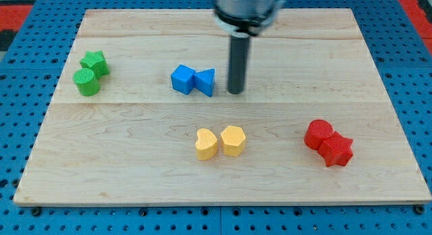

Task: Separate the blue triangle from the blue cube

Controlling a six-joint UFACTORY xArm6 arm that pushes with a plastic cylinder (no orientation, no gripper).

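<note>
The blue cube (182, 79) lies on the table, in the upper middle of the board. It rests flat on one face, turned slightly so its corners are askew to the board's edges. The blue triangle (205, 82) sits immediately at the cube's right in the view, touching it. It is a wedge-shaped prism of the same blue, lying flat on a triangular face with a corner toward the cube.

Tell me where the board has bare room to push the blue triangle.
Free: the view's right half between my tip and the red blocks, and the strip along the view's top. Crowded: blue triangle touches blue cube; yellow blocks sit below.
</note>
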